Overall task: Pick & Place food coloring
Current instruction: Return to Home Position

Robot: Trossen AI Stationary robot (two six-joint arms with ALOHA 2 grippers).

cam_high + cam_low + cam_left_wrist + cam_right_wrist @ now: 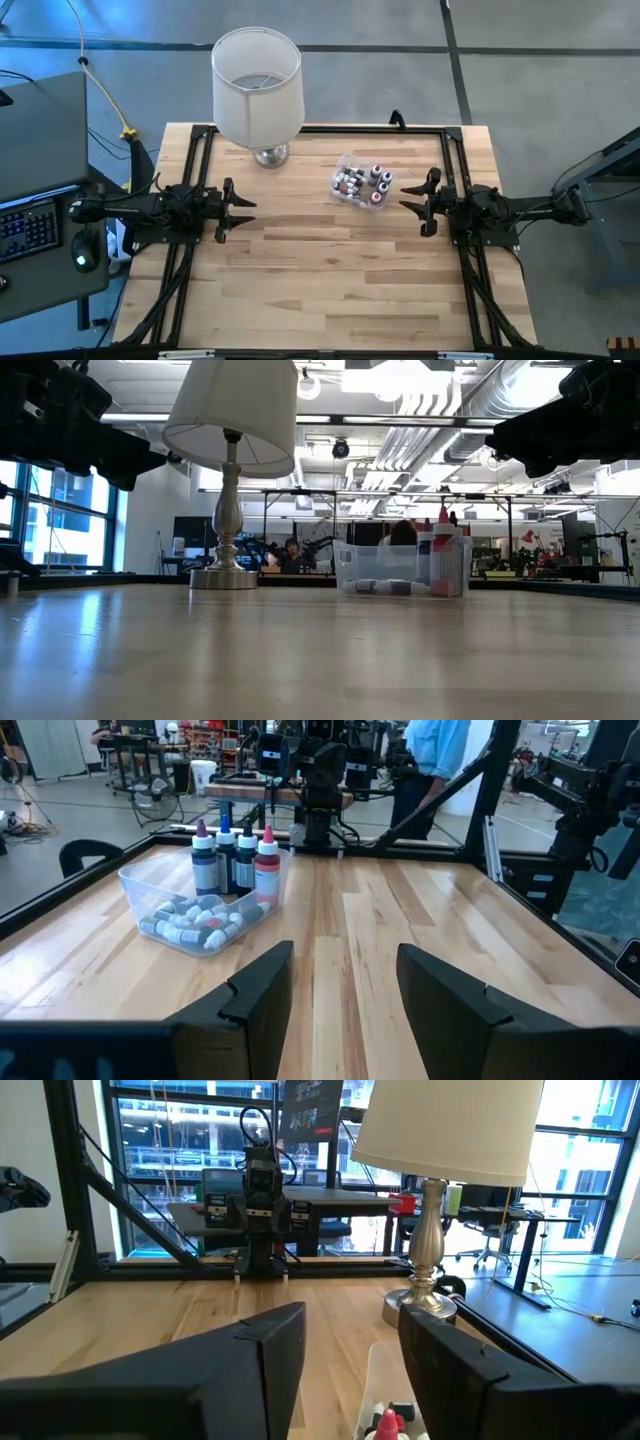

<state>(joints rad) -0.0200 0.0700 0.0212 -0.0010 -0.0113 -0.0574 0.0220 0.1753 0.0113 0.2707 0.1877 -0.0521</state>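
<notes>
The food coloring bottles (362,184) sit in a clear plastic tub (140,890) on the far right part of the table. Several lie on the tub's floor (195,925); four stand upright (236,858) with pointed caps. In the low view the tub (402,570) stands right of the lamp. My left gripper (243,209) hovers open at the table's left side, above the wood, pointing right. My right gripper (412,203) hovers open at the right side, pointing left, just right of the tub. In its wrist view part of the tub with a red cap (386,1423) and small bottles shows between its fingers.
A table lamp with a white shade (257,85) and silver base (224,576) stands at the far edge, left of the tub. A black frame (320,127) rims the table. Bare wood lies in the middle and near part (330,280). People show in the room behind.
</notes>
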